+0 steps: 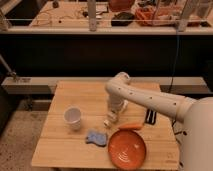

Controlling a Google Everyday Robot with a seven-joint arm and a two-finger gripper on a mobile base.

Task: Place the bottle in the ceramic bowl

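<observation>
Centrally, slim white bottle (108,121), clamped by end effector (113,116)

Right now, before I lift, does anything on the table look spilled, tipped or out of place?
Nothing stands out. The cup stands upright, the ceramic bowl sits flat and empty, the carrot lies just behind it, and no spill shows. The end effector is low over the table, shut on the bottle.

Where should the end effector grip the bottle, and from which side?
Mid-body, across its slim width, from above: the bottle lies low on the table. The end effector is low over the table, beside the carrot, shut on it.
</observation>
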